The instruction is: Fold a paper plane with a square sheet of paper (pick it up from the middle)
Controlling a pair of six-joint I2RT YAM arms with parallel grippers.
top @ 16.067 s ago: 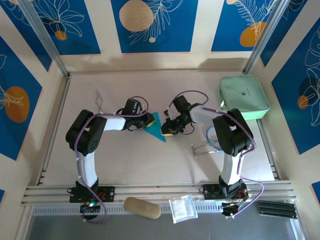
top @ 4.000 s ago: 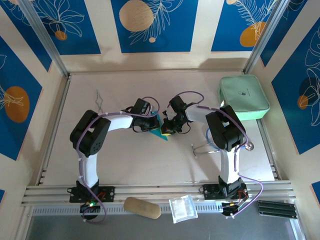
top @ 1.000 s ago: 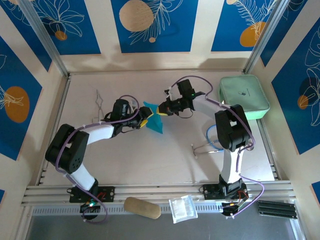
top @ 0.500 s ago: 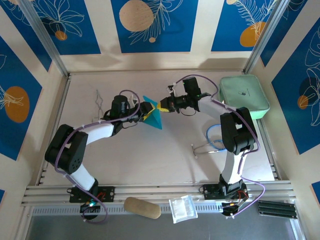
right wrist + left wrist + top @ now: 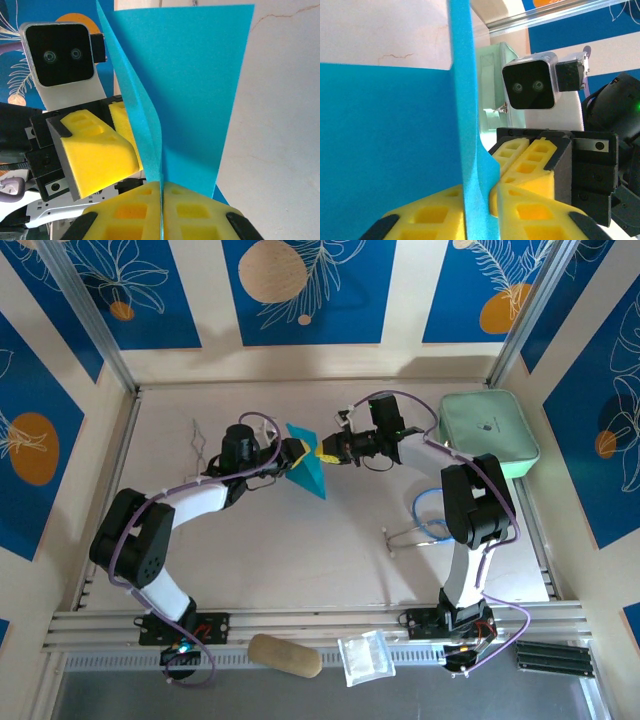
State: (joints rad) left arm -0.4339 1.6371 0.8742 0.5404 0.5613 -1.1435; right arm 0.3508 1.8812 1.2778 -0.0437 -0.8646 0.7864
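Left arm [image 5: 150, 540] rises from its base at the near edge of the bench [image 5: 300, 570], forearm angled right and toward the far edge, left tool [image 5: 291, 452] pointing right. Right arm [image 5: 465, 500] runs from its base toward the far edge, then the forearm bends back left, right tool [image 5: 326, 451] pointing left. The tools face each other tip to tip, just beside one another, mid-bench nearer the far edge. Left wrist view: yellow pads pinched on the paper [image 5: 308, 472]. Right wrist view: pads pressed together on the paper too.
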